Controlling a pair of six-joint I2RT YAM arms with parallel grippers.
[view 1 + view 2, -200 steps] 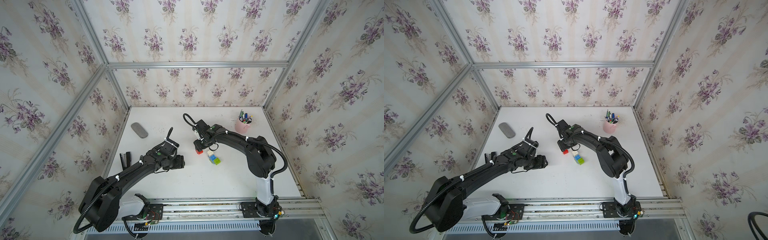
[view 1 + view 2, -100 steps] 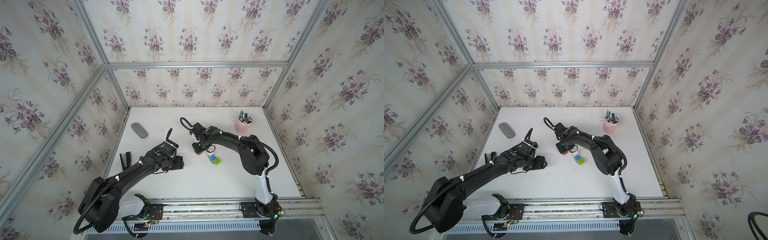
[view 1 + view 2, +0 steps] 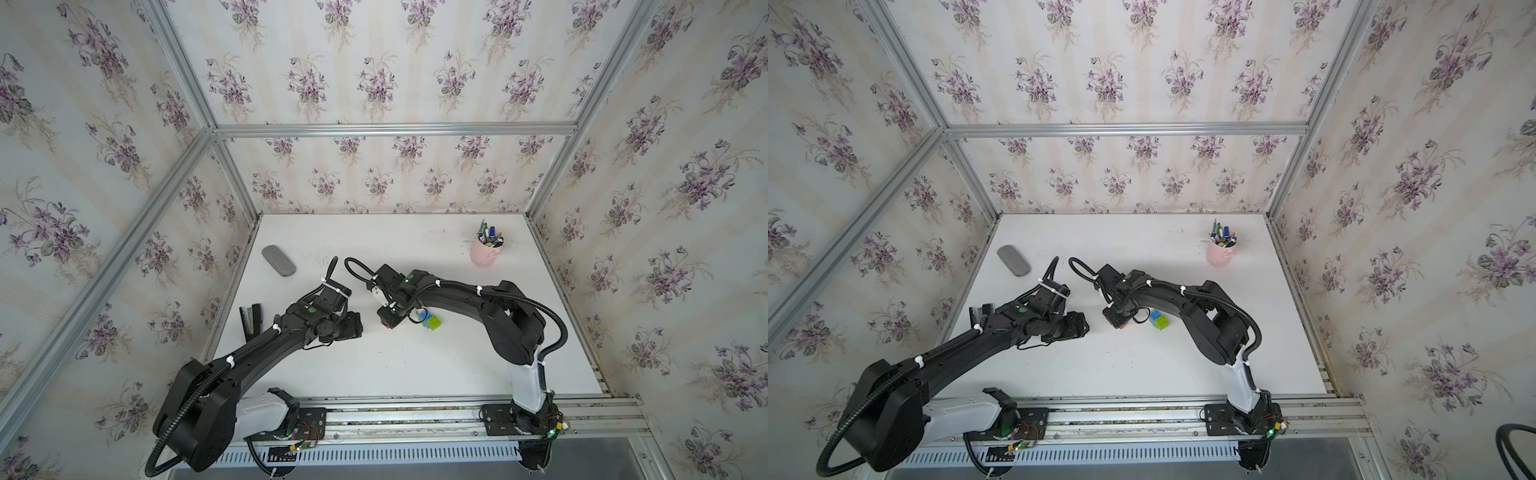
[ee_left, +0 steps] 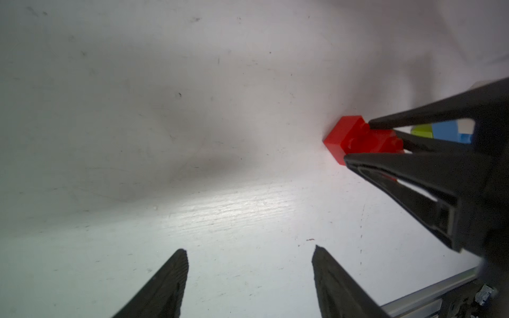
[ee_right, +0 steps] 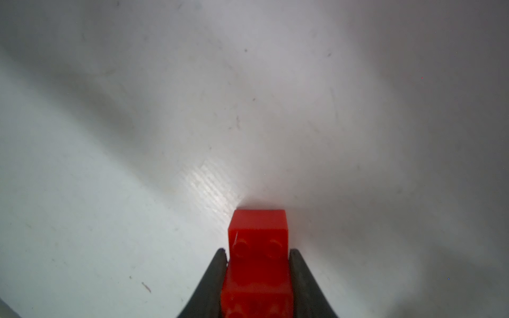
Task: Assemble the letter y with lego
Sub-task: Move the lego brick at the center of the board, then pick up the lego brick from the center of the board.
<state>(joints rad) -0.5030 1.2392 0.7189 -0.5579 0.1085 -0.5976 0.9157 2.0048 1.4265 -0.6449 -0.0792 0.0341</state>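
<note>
My right gripper (image 5: pixel 257 252) is shut on a red lego piece (image 5: pixel 259 234) that looks like two red bricks joined, low over the white table. In both top views only a sliver of red (image 3: pixel 387 328) (image 3: pixel 1124 327) shows under the right gripper (image 3: pixel 388 322) (image 3: pixel 1119 320). Just right of it lies a cluster of blue and lime-green bricks (image 3: pixel 430 321) (image 3: pixel 1158 320). In the left wrist view the red piece (image 4: pixel 349 137) sits between the right fingers, with green (image 4: pixel 422 130) and blue (image 4: pixel 446 129) behind. My left gripper (image 4: pixel 249 250) (image 3: pixel 353 326) (image 3: pixel 1081 326) stands open and empty, left of the red piece.
A pink pen cup (image 3: pixel 484 259) stands at the back right. A grey oblong pad (image 3: pixel 278 261) lies at the back left, and a black stapler-like object (image 3: pixel 251 318) by the left wall. A metal rail (image 3: pixel 415 415) runs along the front edge.
My right gripper has come down toward the front and shut on the red lego piece. The left arm has barely moved.
</note>
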